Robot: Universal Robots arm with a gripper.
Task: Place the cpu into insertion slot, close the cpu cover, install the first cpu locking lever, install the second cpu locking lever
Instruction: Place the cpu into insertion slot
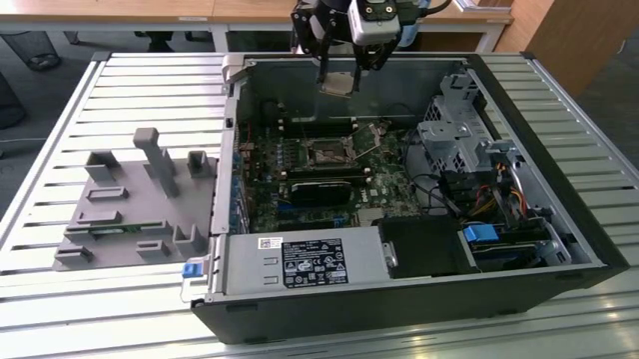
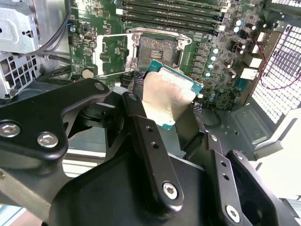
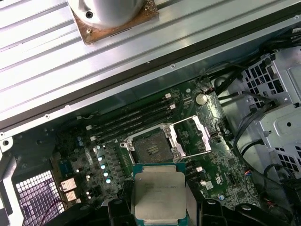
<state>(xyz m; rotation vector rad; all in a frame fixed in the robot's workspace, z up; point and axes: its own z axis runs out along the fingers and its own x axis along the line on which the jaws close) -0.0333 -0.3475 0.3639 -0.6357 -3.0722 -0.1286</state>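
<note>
My gripper [image 1: 340,77] hangs over the far end of the open computer case, shut on the cpu [image 1: 337,84]. In both wrist views the silvery square chip [image 2: 165,94] [image 3: 157,194] sits between the black fingers [image 2: 135,112], with its tan-green rim showing. The insertion slot [image 1: 325,152] [image 2: 157,49] [image 3: 147,149] lies bare on the green board, below and ahead of the chip, well apart from it. The cpu cover [image 2: 109,55] [image 3: 194,136] is swung open beside the socket.
Long black memory slots [image 3: 134,120] run next to the socket and a black graphics card [image 1: 321,191] lies on its near side. Drive cages and cables [image 1: 469,157] fill the exterior view's right. A grey parts fixture [image 1: 130,202] stands outside the case on the slatted table [image 1: 150,82].
</note>
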